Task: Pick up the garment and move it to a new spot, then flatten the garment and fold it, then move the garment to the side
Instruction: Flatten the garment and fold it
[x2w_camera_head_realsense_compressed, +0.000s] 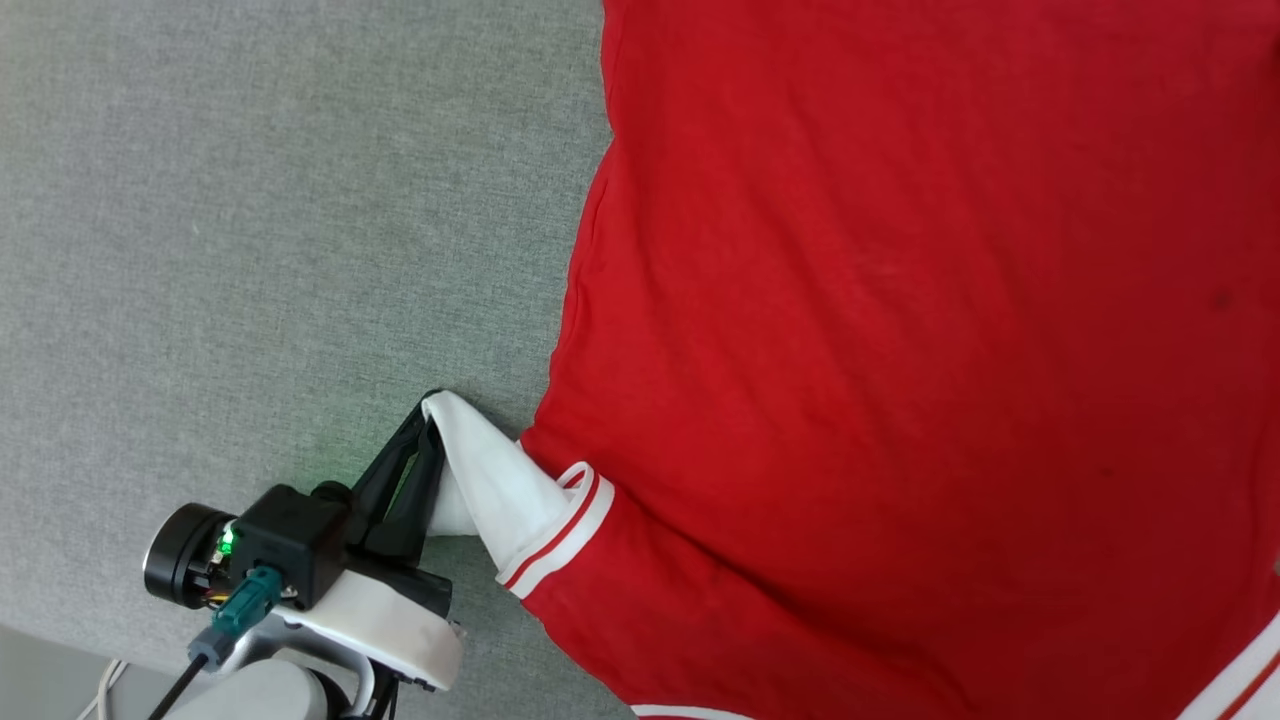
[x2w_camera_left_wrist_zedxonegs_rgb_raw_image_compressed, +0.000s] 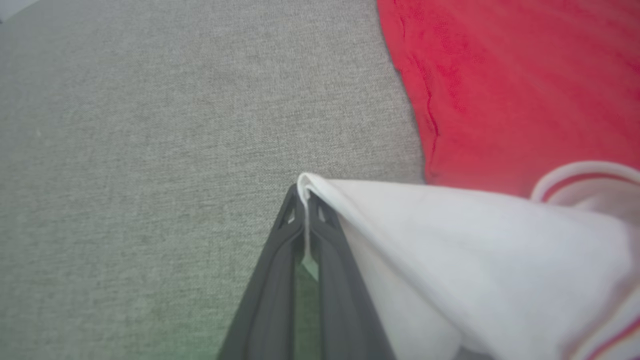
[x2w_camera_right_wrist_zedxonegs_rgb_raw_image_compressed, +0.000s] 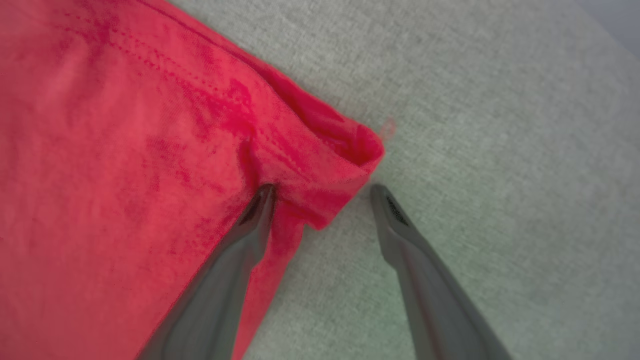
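The garment (x2w_camera_head_realsense_compressed: 900, 330), a red jersey shirt, lies spread over the right of the head view with its plain side up. Its white short sleeve (x2w_camera_head_realsense_compressed: 495, 480) sticks out at the lower left, edged by red-white striped trim (x2w_camera_head_realsense_compressed: 560, 540). My left gripper (x2w_camera_head_realsense_compressed: 432, 405) is shut on the tip of that sleeve, and the left wrist view shows the white cloth (x2w_camera_left_wrist_zedxonegs_rgb_raw_image_compressed: 450, 250) pinched at the fingertips (x2w_camera_left_wrist_zedxonegs_rgb_raw_image_compressed: 290, 215). In the right wrist view my right gripper (x2w_camera_right_wrist_zedxonegs_rgb_raw_image_compressed: 322, 189) stands open, straddling a folded red corner (x2w_camera_right_wrist_zedxonegs_rgb_raw_image_compressed: 345, 165) of the garment; one finger rests on the cloth, the other on the bare surface.
The grey fabric surface (x2w_camera_head_realsense_compressed: 250, 250) stretches out to the left of the garment. Its front edge and a strip of pale floor (x2w_camera_head_realsense_compressed: 40, 680) show at the lower left corner, with a cable beside my left arm.
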